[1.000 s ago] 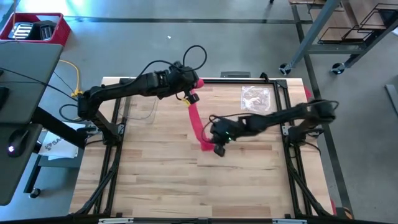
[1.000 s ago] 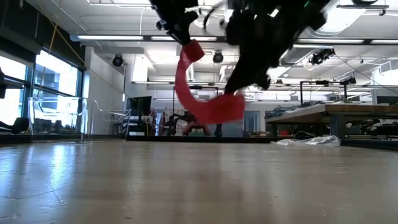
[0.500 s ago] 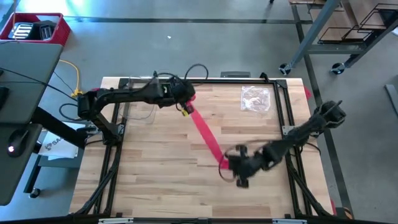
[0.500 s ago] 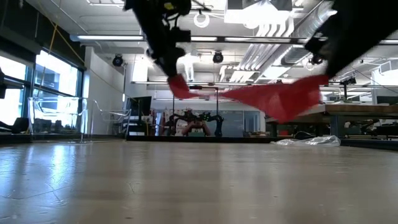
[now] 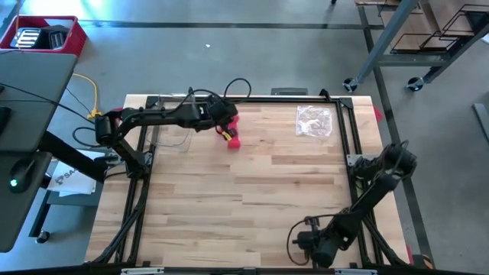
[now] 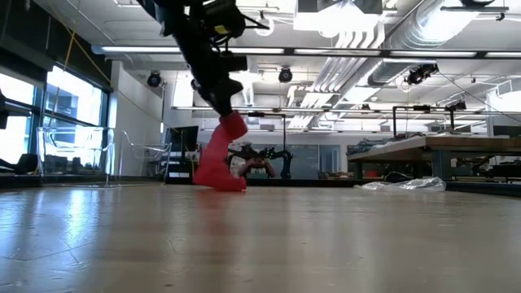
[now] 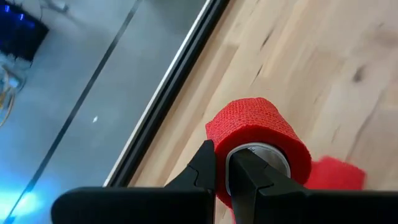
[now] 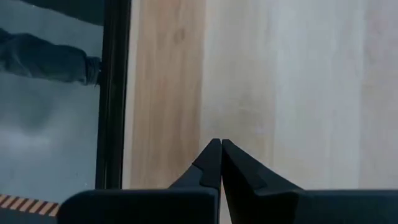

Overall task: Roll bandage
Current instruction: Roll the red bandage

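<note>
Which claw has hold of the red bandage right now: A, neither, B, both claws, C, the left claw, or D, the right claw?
C: the left claw is clamped on the wall of the bandage roll, with the loose end drooping to the table in the low view, while the right claw is shut on nothing over bare wood near the table's edge.

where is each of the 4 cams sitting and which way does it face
High view: above the table, straight down; both arms, left gripper on the bandage, right gripper at the near edge.
Low view: table height, level into the room; left arm above the bandage.
Left wrist view: past shut fingers pinching the roll's wall.
Right wrist view: shut fingers over bare wood.
High, low and left wrist views share the bandage.
</note>
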`<state>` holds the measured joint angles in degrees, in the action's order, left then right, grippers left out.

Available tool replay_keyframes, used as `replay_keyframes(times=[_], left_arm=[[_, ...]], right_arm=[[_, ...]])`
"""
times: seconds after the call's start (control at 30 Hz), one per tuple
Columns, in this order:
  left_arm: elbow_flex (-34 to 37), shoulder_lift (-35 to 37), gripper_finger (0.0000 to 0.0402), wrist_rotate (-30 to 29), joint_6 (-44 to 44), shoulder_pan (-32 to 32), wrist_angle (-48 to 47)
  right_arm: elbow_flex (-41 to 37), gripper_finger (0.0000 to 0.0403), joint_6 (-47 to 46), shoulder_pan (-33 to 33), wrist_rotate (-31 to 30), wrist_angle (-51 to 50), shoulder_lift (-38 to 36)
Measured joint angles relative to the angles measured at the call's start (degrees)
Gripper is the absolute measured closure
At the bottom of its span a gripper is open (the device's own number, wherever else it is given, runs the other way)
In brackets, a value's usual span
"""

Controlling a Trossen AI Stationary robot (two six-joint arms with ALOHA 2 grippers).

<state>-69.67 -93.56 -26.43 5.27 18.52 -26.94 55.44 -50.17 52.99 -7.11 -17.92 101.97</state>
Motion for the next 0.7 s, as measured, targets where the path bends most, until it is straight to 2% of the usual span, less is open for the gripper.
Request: replay_keyframes(times=[0.1, 0.2, 0.4, 0.53, 0.7], left_arm=[[-1.08, 0.00, 0.0390, 1.08, 2.40, -0.97, 0.84], [-4.70, 0.72, 0.0390, 0.20, 6.29, -3.18, 0.92], [-18.25, 5.53, 0.0390, -1.80, 11.05, -8.63, 1.50], [-29.34, 8.65, 0.0390, -4.52, 11.84, -12.52, 1.98], [-39.22, 10.23, 0.0390, -4.85, 11.55, -16.23, 1.73]], right_arm=[[0.00, 0.0403, -1.51, -0.72, -0.34, -1.27, -0.22], [-0.02, 0.0403, -5.44, -1.79, -1.55, -6.92, -3.15], [-0.02, 0.0403, -9.31, -4.56, -7.80, -21.15, -17.02], [0.00, 0.0403, -5.21, -9.92, -10.56, -23.48, -28.91], [0.00, 0.0402, 6.55, -18.23, -18.87, -19.05, -39.28]])
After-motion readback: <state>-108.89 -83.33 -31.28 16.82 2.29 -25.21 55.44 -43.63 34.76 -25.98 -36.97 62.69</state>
